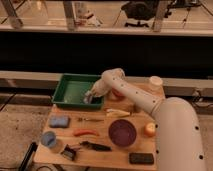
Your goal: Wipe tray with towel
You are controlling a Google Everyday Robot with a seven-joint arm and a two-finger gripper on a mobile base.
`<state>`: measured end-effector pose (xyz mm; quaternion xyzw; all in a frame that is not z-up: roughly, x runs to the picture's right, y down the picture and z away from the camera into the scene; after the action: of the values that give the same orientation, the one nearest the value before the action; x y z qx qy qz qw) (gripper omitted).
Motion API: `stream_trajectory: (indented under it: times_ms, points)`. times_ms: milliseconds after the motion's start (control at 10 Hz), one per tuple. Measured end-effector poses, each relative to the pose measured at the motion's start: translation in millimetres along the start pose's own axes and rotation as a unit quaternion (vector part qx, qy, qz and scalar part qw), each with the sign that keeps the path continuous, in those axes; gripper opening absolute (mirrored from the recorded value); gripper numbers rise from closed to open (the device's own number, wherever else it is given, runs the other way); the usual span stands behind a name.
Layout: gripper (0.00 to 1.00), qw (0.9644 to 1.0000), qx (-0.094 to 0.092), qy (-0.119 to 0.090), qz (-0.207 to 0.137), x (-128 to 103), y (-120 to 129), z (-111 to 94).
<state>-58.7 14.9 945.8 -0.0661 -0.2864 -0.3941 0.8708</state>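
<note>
The gripper point(90, 95) rests on a pale towel point(87, 100) in the green tray's point(70, 89) near right corner; its grip cannot be told.

The gripper point(89, 98) sits in the tray's point(71, 88) corner: walls crowd it toward the fork point(90, 119) and arm point(134, 96); open floor beyond.

Pincer point(91, 95) low inside green tray point(70, 86), at its near edge, pale towel point(87, 99) under it, purple bowl point(122, 132) on wooden table point(102, 134)
</note>
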Motion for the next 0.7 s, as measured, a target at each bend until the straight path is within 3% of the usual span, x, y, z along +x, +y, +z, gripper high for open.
stream_trajectory:
  times_ms: [200,700]
  points:
    - [0.05,0.9999,0.003,0.013,-0.005,11.7,-8.4,-2.6]
    - [0.05,0.9989,0.014,0.037,-0.027,49.2,-62.4,24.4]
